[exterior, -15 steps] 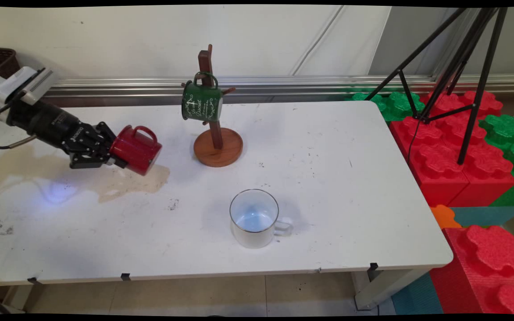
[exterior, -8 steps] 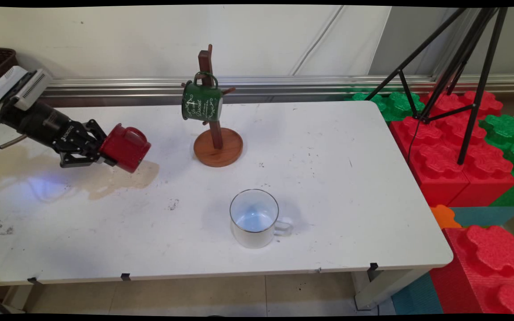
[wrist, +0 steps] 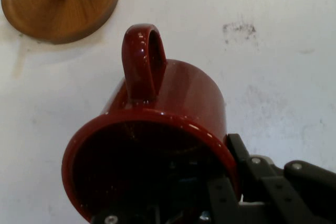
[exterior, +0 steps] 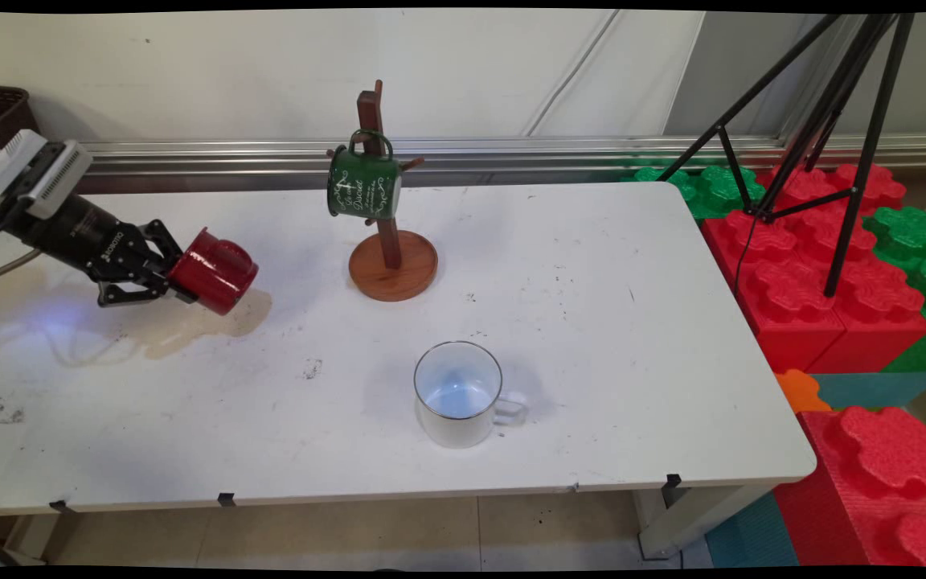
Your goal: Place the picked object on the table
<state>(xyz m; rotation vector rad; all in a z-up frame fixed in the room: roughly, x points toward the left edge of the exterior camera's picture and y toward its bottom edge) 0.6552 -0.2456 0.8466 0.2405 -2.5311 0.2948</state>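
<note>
My gripper [exterior: 178,277] is shut on the rim of a red mug [exterior: 214,271], held tipped on its side just above the table's left part. In the hand view the red mug [wrist: 173,108] fills the lower middle, its mouth toward the camera and its handle pointing up; one finger sits inside the mouth, the other outside the wall. To its right stands a wooden mug tree [exterior: 387,233] with a green mug [exterior: 363,183] hanging from a peg. The tree's round base [wrist: 58,3] shows at the hand view's top left.
A white mug [exterior: 458,393] stands upright near the table's front middle, handle to the right. A brownish shadow [exterior: 190,322] lies on the table under the gripper. Red and green foam blocks [exterior: 825,265] and a black tripod [exterior: 825,121] stand past the right edge.
The gripper with the red mug has drawn back to the left, away from the mug tree, and the mug has turned so its handle is less visible.
</note>
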